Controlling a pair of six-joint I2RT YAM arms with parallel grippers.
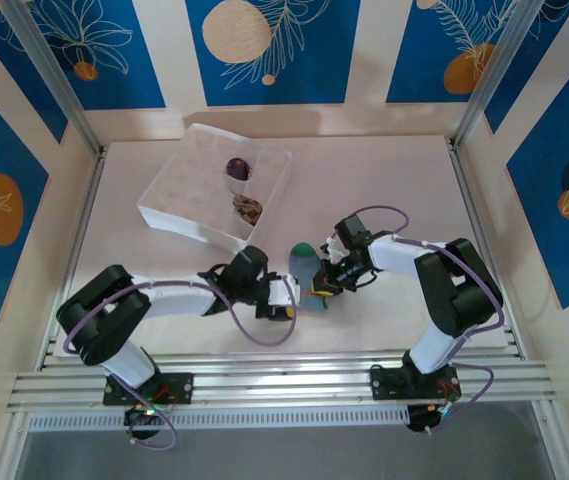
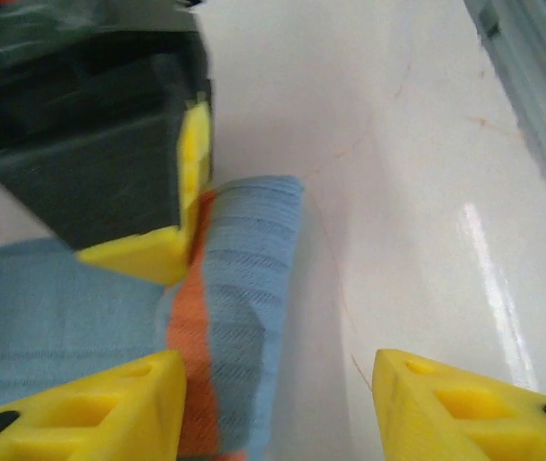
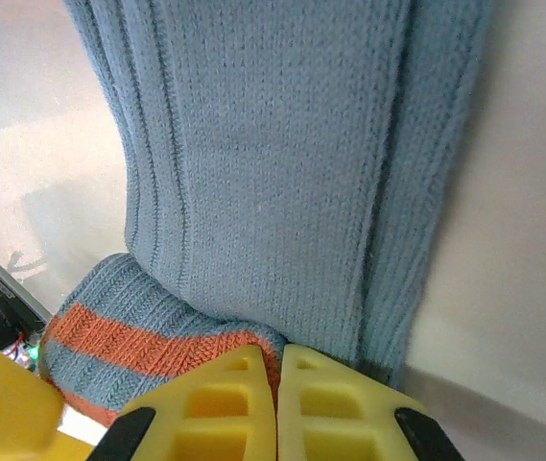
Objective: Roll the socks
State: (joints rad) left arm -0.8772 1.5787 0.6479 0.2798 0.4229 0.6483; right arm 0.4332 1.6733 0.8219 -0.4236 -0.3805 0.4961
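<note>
The blue-grey sock (image 3: 273, 173) lies flat on the table (image 2: 426, 144) right between your two grippers, with its end at the orange band (image 3: 148, 348) folded back on itself into a first turn. I judge this is the start of the roll on the last sock, since a purple sock (image 1: 237, 167) and a brown sock (image 1: 248, 208) sit bundled in the box (image 1: 168, 165), well beyond the left gripper. Your right gripper (image 3: 278, 360) has its jaws almost together, tips pressed against that fold just beside the orange band. Some fabric is caught between them. Your left gripper (image 2: 280, 376) stands about half open and holds nothing. One finger hangs over the folded end of the sock, the other over bare table beside it, and the right gripper's tips are just ahead of it. The next move calls for you to pin the fold so it does not spring open, then turn it over along the length of the sock that stretches away from the right gripper's tips, keeping the turns tight and square.
</note>
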